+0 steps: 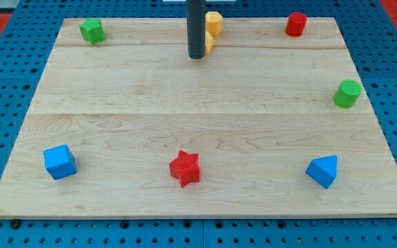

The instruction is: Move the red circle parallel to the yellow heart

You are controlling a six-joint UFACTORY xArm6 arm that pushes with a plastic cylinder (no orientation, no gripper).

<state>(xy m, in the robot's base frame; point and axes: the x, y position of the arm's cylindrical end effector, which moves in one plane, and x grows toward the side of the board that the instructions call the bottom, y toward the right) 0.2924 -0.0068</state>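
Note:
The red circle (296,24) is a short red cylinder standing near the view's top right edge of the wooden board (198,103). Two yellow blocks sit at the top centre: one (214,22) near the board's top edge, and another (209,43) just below it, mostly hidden behind my rod. I cannot tell which of them is the heart. My tip (196,56) rests on the board, touching or nearly touching the lower yellow block on its left side. The red circle is far to the right of my tip.
A green block (92,30) sits at the top left. A green cylinder (347,94) stands at the right edge. Along the bottom are a blue cube (60,162), a red star (185,168) and a blue wedge-like block (322,171).

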